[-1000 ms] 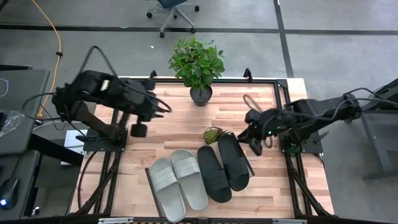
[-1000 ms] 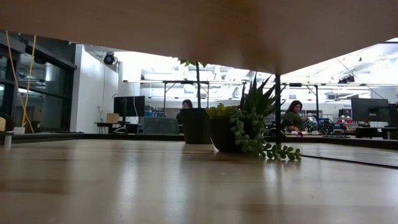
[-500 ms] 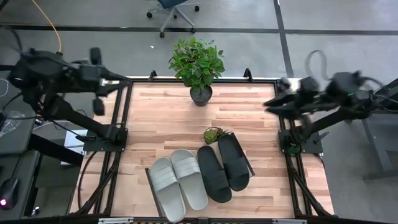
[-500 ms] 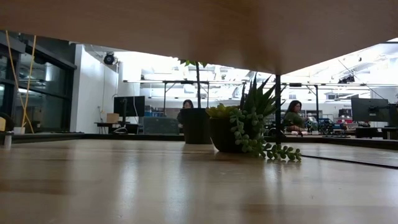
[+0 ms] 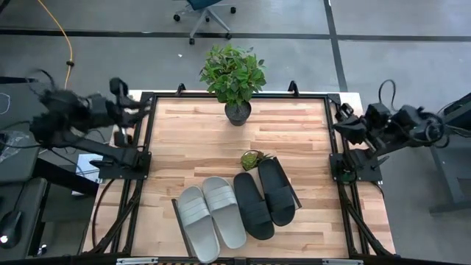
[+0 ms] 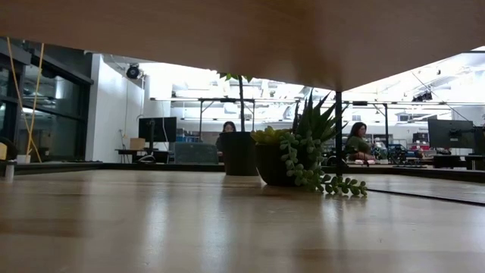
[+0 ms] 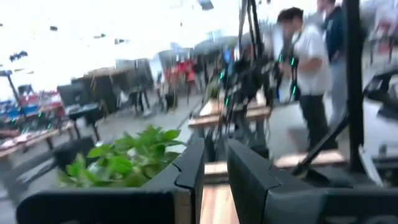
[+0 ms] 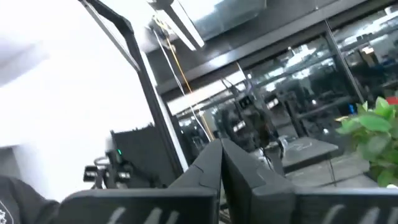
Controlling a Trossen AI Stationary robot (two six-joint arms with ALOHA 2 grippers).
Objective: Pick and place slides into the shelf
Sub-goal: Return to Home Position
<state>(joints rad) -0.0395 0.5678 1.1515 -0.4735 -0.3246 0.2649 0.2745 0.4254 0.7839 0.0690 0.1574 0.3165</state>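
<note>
Tabletop point(image 5: 199, 140), slides point(image 5: 224, 210) on shelf point(image 5: 176, 219) — far from left fingers point(image 7: 189, 174), ajar, right fingers point(image 8: 208, 165), together

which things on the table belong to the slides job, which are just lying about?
Job: two light grey open-toe slides, two black open-toe slides, on the flat light-wood shelf with dark edges; left gripper, right gripper, at either side of the wooden table.
Lying about: leafy green plant in a dark pot; small trailing succulent by the black slides.

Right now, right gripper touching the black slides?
Apart. High view: right gripper sits at the table edge, bare wood between it and the black slides.
</note>
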